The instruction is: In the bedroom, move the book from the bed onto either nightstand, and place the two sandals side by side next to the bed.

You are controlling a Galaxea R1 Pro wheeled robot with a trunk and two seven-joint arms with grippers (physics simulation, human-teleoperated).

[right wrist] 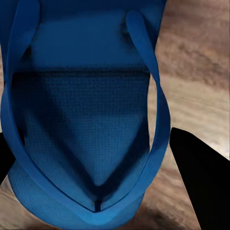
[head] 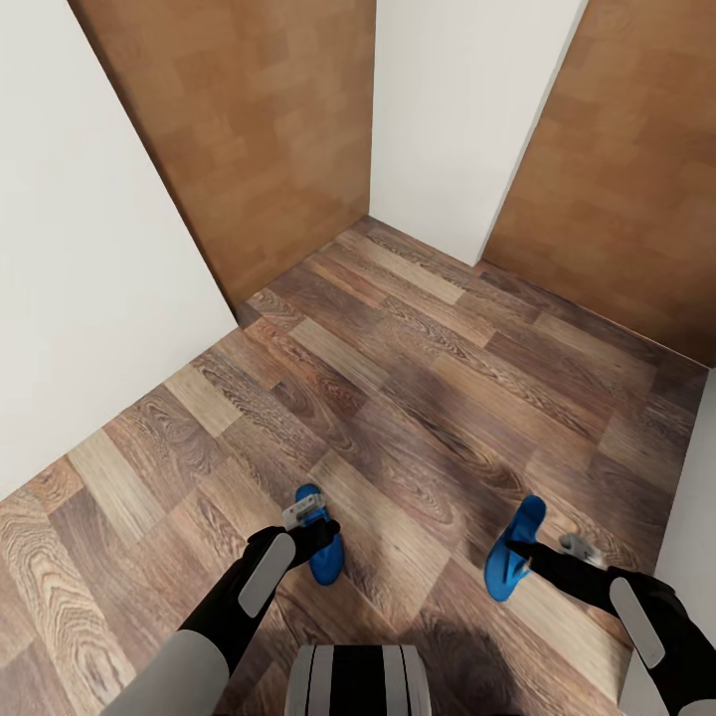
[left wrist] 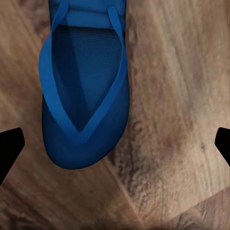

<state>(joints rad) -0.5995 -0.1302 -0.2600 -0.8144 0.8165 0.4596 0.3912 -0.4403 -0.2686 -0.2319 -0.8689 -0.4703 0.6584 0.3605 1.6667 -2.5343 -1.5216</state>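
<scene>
- Left tool [head: 316,527] over left sandal [head: 323,552] on wood floor [head: 418,398]; fingers [left wrist: 9,148] spread wide, sandal off to one side between them.
- Right tool [head: 532,559] at right sandal [head: 512,562]; fingers [right wrist: 199,177] flank its toe end, contact unclear.
- Sandals well apart.
</scene>
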